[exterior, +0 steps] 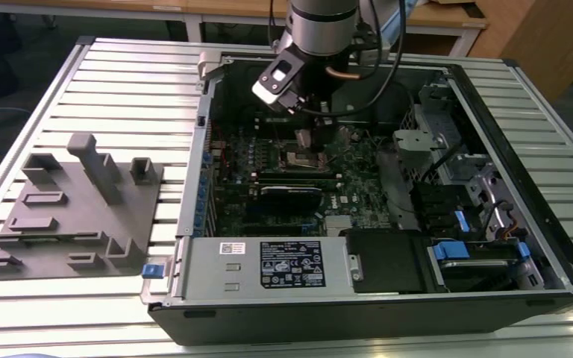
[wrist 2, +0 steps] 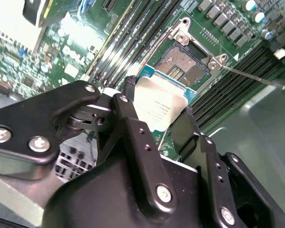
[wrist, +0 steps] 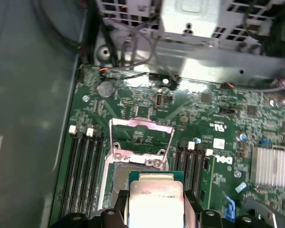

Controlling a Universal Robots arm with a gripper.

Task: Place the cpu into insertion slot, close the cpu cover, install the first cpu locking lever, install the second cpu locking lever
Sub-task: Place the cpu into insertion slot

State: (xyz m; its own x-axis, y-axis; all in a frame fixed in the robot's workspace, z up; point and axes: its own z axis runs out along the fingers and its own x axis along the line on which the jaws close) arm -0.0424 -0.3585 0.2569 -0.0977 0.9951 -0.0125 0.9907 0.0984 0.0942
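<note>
While the fingers [wrist 2: 133, 128] clamp the cpu [wrist 2: 154, 107] by two opposite edges, its pale metal top faces both wrist cameras. In the exterior view, the gripper [exterior: 304, 139] hangs inside the open computer case [exterior: 366, 317], low over the motherboard [wrist: 133, 102]. The insertion slot [wrist 2: 183, 66] lies just beyond the fingertips with its dark centre exposed. The cpu is not seated in it. In the first wrist view the cpu overlaps the slot's near edge; cannot tell if they touch. The cpu cover [wrist: 141, 122] is flipped up on the far side of the slot from the fingers. A thin lever [wrist 2: 256, 78] sticks out beside the slot. Memory slots [wrist: 83, 166] flank it on both sides.
</note>
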